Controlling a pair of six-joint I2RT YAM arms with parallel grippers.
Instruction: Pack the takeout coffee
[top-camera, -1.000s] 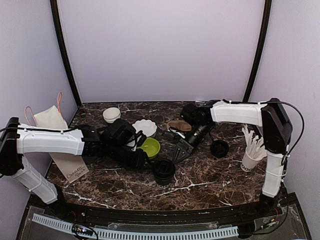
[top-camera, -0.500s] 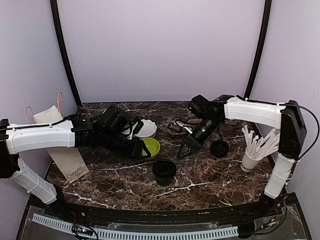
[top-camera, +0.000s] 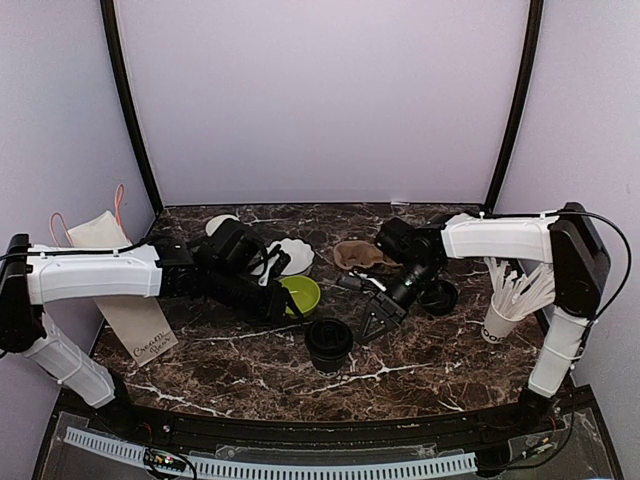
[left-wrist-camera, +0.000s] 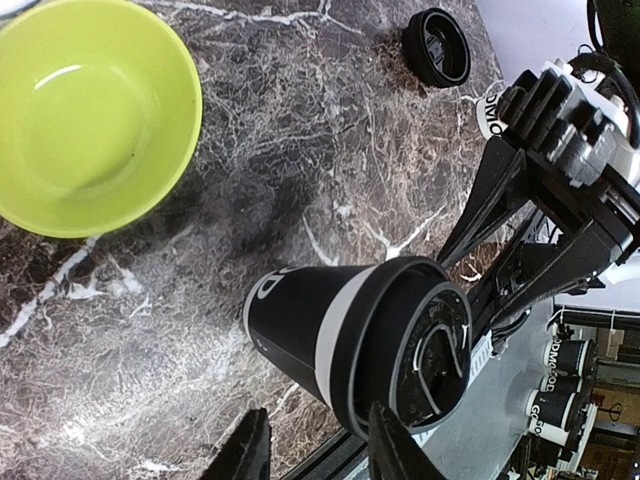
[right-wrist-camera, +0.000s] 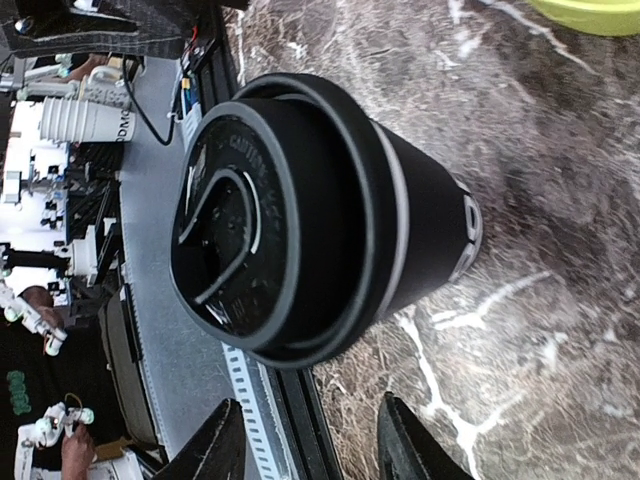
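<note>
One takeout coffee (top-camera: 328, 342), one green bowl (top-camera: 300, 294)

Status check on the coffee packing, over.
Left claw open, empty. Right claw open, empty. Takeout coffee upright on table, lid on, between both claws, not gripped. Green bowl close by left claw, apart from the coffee.

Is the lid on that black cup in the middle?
Yes, on. A black lid sits over the rim of the upright cup in both wrist views.
</note>
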